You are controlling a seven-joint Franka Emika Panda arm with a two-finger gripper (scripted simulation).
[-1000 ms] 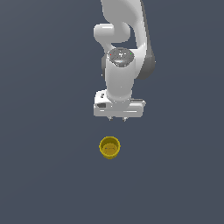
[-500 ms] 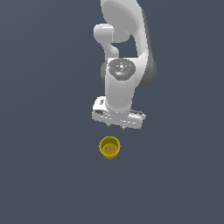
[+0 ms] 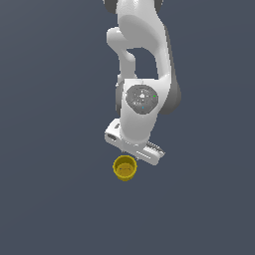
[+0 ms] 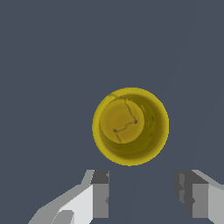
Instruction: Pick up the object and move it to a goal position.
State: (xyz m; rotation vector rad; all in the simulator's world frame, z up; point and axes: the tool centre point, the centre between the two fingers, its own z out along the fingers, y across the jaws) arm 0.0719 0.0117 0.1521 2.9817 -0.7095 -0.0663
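Note:
The object [image 3: 125,168] is a small yellow cup standing upright on the dark grey floor, with its hollow inside facing up. In the exterior view my white gripper [image 3: 135,152] hangs just above and behind it, and its fingers are hidden by the hand. The wrist view looks down into the object [image 4: 130,126], showing its thin rim and round bottom. My gripper [image 4: 142,192] is open there. Its two grey fingertips [image 4: 100,192] stand apart beside the cup, with nothing between them and not touching it.
The plain dark grey floor [image 3: 50,199] fills the view all around. The white arm [image 3: 142,60] rises above the cup toward the exterior view's top.
The hand has come down toward the cup in the exterior view and has turned slightly. The cup has stayed in place.

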